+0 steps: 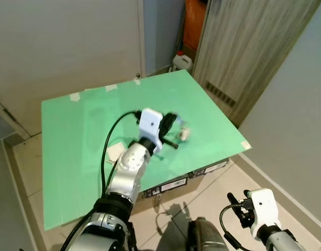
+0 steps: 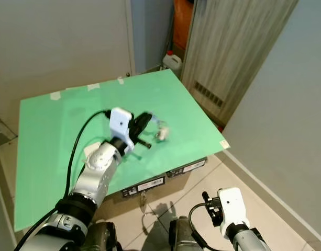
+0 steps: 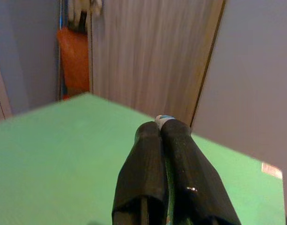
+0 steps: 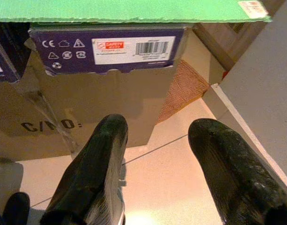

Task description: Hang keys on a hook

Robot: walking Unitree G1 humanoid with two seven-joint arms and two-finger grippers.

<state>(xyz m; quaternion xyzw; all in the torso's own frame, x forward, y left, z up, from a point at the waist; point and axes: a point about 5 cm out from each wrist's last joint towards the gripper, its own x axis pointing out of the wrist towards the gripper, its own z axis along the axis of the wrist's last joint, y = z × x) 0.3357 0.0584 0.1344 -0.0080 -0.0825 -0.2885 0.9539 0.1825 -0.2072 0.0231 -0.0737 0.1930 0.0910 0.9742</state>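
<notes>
1. Down low by the tiled floor (image 4: 171, 173) I see my right tool (image 4: 155, 140), its two black fingers spread wide with nothing between them, in front of a brown cardboard box (image 4: 101, 93).
2. Up over the flat green table (image 1: 76, 136) my left tool (image 1: 175, 129) is reached out, with its fingers pressed tight together.
3. Small silvery keys (image 1: 183, 134) sit pinched at its tip, lifted well above the green top, near the table's right side.
4. Behind the table stands a grey wooden door (image 1: 244, 47).
</notes>
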